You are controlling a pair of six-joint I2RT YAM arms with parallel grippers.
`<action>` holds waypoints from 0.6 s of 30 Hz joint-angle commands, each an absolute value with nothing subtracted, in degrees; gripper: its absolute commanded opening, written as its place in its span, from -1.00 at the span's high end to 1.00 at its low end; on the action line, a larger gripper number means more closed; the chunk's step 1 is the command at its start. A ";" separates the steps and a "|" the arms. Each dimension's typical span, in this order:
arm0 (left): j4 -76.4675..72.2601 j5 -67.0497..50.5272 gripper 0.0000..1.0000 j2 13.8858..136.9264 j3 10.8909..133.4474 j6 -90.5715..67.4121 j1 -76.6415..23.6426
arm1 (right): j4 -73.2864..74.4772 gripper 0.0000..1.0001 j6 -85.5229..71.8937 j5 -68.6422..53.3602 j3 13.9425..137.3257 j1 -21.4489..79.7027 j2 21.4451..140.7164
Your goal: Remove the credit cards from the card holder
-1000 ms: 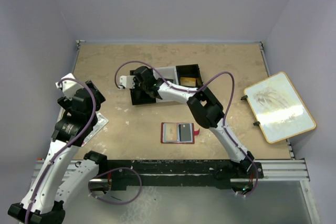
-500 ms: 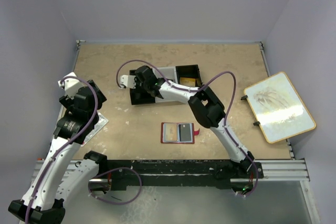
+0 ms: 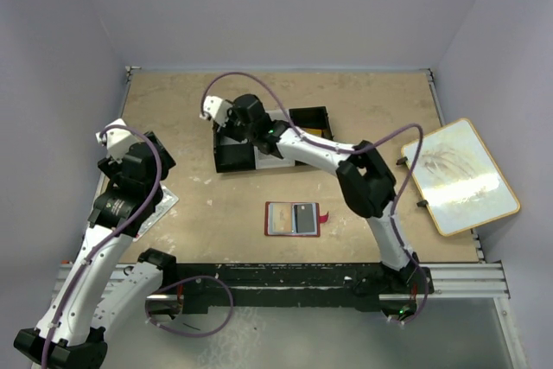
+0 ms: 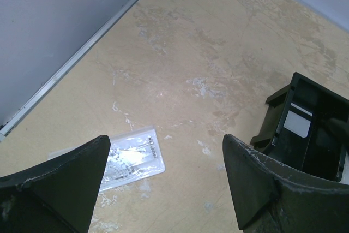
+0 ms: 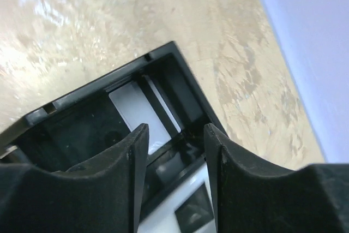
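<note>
The red card holder (image 3: 294, 219) lies open on the table near the front middle. Two credit cards show in it, a tan one (image 3: 281, 218) on the left half and a dark one (image 3: 303, 217) on the right half. My right gripper (image 3: 232, 127) hangs over the far end of the black-and-white tray (image 3: 233, 160). In the right wrist view it (image 5: 175, 129) is open and empty above a compartment where a pale card (image 5: 139, 110) lies flat. My left gripper (image 3: 149, 155) is at the left, open and empty (image 4: 166, 140), far from the holder.
A clear plastic packet (image 4: 125, 156) lies on the table under my left gripper and also shows in the top view (image 3: 162, 203). The tray's end, with the pale card (image 4: 297, 123) in it, shows in the left wrist view (image 4: 316, 151). A framed board (image 3: 458, 174) sits at the right edge.
My right gripper has moved up and back along the tray toward the far side, with its cable swinging higher. The left arm and the card holder have barely moved.
</note>
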State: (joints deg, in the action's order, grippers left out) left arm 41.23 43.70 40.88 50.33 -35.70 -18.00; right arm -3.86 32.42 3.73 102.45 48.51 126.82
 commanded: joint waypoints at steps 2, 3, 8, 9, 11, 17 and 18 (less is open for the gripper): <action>39.56 43.64 -0.64 40.75 50.82 -34.41 -17.53 | -8.97 0.25 -1.19 7.39 93.48 42.05 111.90; 39.55 43.56 -0.64 40.70 50.82 -34.37 -17.57 | -7.00 0.31 -6.93 5.93 91.71 40.39 110.48; 39.33 42.88 -0.64 40.89 50.80 -34.17 -17.57 | -4.30 0.52 -17.67 0.80 82.08 37.00 107.08; 39.29 42.77 -0.64 40.97 50.73 -34.18 -17.58 | -3.42 0.54 -18.04 -0.28 81.75 37.00 107.64; 39.29 42.65 -0.64 41.10 50.79 -34.19 -17.57 | -1.12 0.58 -18.23 1.89 83.08 37.05 109.97; 39.51 42.98 -0.64 41.39 50.71 -34.36 -17.58 | 3.50 0.61 -18.37 3.69 88.18 37.54 115.36; 39.49 43.02 -0.64 41.40 50.69 -34.37 -17.53 | 4.10 0.61 -18.37 3.65 88.98 37.66 116.24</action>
